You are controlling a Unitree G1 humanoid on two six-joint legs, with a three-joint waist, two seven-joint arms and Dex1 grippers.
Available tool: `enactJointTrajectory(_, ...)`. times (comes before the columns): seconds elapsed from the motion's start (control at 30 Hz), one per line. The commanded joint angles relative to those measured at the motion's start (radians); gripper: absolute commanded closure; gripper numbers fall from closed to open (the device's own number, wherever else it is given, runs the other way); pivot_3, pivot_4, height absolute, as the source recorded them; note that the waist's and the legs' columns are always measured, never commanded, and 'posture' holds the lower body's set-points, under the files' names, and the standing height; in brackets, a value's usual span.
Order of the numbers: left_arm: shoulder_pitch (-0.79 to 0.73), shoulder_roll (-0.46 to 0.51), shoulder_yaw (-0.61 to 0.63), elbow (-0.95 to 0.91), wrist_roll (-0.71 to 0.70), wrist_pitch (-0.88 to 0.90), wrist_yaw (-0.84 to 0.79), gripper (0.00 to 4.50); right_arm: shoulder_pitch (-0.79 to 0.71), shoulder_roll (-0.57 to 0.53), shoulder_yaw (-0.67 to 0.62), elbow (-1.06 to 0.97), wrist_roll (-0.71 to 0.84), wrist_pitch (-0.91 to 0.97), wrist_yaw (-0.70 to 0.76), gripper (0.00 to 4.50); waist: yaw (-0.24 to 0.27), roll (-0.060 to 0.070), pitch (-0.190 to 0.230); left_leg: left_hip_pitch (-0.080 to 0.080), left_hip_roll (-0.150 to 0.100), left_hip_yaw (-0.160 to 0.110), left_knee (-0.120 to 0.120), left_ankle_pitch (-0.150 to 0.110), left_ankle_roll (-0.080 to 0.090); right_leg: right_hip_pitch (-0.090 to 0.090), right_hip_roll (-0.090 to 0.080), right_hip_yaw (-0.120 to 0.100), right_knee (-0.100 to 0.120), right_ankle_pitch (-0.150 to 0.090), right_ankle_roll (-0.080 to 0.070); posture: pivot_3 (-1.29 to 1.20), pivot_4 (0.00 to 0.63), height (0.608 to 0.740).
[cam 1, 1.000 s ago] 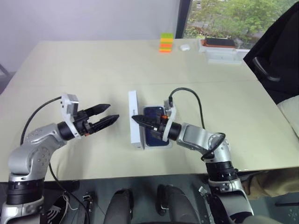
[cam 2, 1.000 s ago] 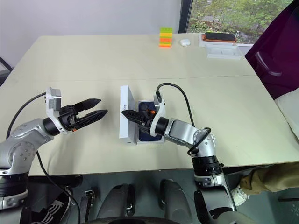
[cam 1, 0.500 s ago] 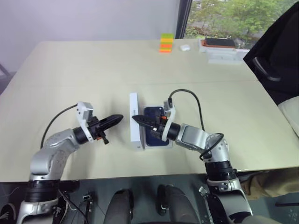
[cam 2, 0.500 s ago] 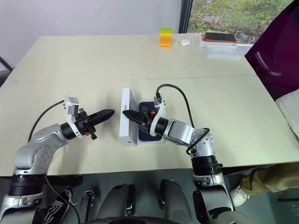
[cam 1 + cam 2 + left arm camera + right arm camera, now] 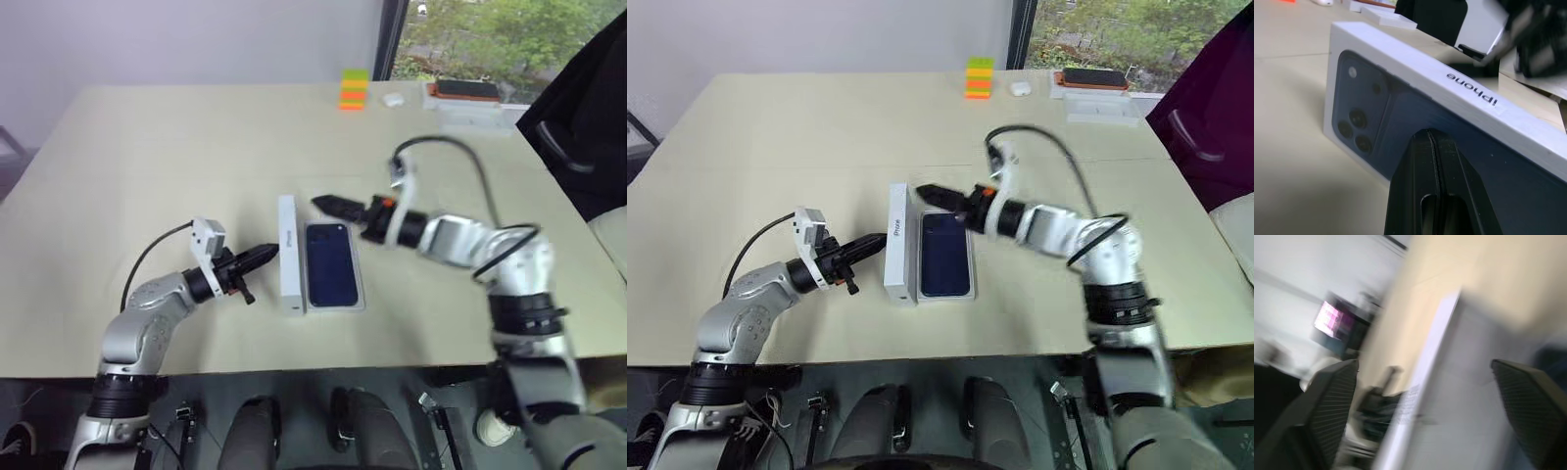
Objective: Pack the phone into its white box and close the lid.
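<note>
Soft daylight from the window [image 5: 470, 39] at the back — right wrist view badly motion-blurred

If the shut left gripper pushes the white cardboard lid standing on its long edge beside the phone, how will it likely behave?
The white cardboard lid stands on a narrow edge, so it would probably tip rather than slide, likely over the dark blue phone lying beside it. As a hollow cardboard shell, it is probably light and fairly stiff. The shut left gripper sits high against its printed face, which might help tip it.
</note>
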Motion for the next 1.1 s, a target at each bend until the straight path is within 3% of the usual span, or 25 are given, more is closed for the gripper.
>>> enactJointTrajectory(0.03, -0.009, -0.041, -0.046, -0.015, 0.006, -0.008, 0.008, 4.50, -0.028, -0.069, -0.018, 0.017, -0.130, -0.030, 0.148, 0.02, 0.004, 0.000, 0.000, 0.000, 0.000, 0.000, 0.000, 0.000, 0.000, 0.000, 0.000, 0.000, 0.000, 0.000, 0.000, 0.00, 0.150, 0.740)
enactJointTrajectory(0.17, -0.038, -0.086, -0.084, 0.021, 0.029, -0.027, 0.016, 4.50, -0.010, -0.132, 0.022, 0.000, -0.286, -0.072, 0.284, 0.02, 0.005, 0.001, 0.000, 0.000, 0.000, 0.002, 0.000, 0.000, 0.000, -0.001, 0.001, 0.001, 0.001, 0.000, 0.000, 0.00, 0.150, 0.740)
enactJointTrajectory(0.37, -0.081, -0.144, -0.106, 0.064, 0.053, -0.042, 0.038, 4.50, 0.099, -0.291, 0.225, -0.119, -0.649, -0.300, 0.579, 0.02, 0.012, 0.001, 0.000, 0.001, 0.000, 0.002, 0.000, 0.000, 0.000, -0.001, 0.002, 0.000, 0.002, 0.000, 0.000, 0.00, 0.150, 0.740)
enactJointTrajectory(0.5, -0.065, -0.107, -0.071, 0.034, 0.049, -0.034, 0.031, 4.50, 0.119, -0.278, 0.208, -0.116, -0.704, -0.340, 0.645, 0.02, 0.008, 0.001, 0.000, 0.001, 0.000, 0.002, 0.001, 0.000, 0.000, -0.001, 0.002, 0.000, 0.002, 0.000, 0.000, 0.00, 0.150, 0.740)
enactJointTrajectory(0.6, -0.049, -0.050, -0.013, -0.009, 0.013, 0.011, 0.038, 4.50, 0.123, -0.250, 0.187, -0.102, -0.730, -0.349, 0.659, 0.83, 0.006, 0.001, 0.000, 0.001, 0.000, 0.002, 0.000, 0.000, 0.000, -0.001, 0.003, 0.000, 0.002, 0.000, -0.001, 0.00, 0.150, 0.740)
enactJointTrajectory(0.8, -0.012, 0.068, 0.041, -0.037, 0.003, 0.073, 0.034, 4.50, 0.136, -0.234, 0.190, -0.107, -0.802, -0.379, 0.701, 3.79, 0.012, 0.001, 0.000, 0.001, 0.001, 0.002, 0.001, 0.000, 0.000, -0.002, 0.003, 0.000, 0.002, 0.001, -0.001, 0.00, 0.150, 0.740)
enactJointTrajectory(0.87, 0.003, 0.101, 0.034, -0.029, 0.023, 0.092, 0.038, 4.50, 0.138, -0.224, 0.189, -0.107, -0.816, -0.379, 0.711, 4.46, 0.013, 0.001, 0.000, 0.001, 0.000, 0.002, 0.001, 0.000, 0.000, -0.002, 0.002, 0.000, 0.002, 0.001, -0.001, 0.00, 0.150, 0.740)
enactJointTrajectory(1.0, -0.008, 0.112, -0.080, 0.028, 0.139, 0.069, 0.056, 4.50, 0.151, -0.208, 0.228, -0.105, -0.884, -0.375, 0.705, 4.46, 0.017, 0.001, 0.000, 0.001, -0.001, 0.003, 0.001, 0.000, 0.000, -0.001, 0.001, 0.000, 0.002, 0.001, -0.001, 0.00, 0.150, 0.740)
enactJointTrajectory(1.1, -0.040, 0.085, -0.105, 0.052, 0.134, 0.126, 0.066, 4.50, 0.149, -0.198, 0.220, -0.106, -0.893, -0.349, 0.710, 4.46, 0.017, 0.001, 0.000, 0.001, -0.001, 0.003, 0.001, 0.000, 0.000, -0.001, 0.001, 0.000, 0.002, 0.001, -0.001, 0.00, 0.150, 0.740)
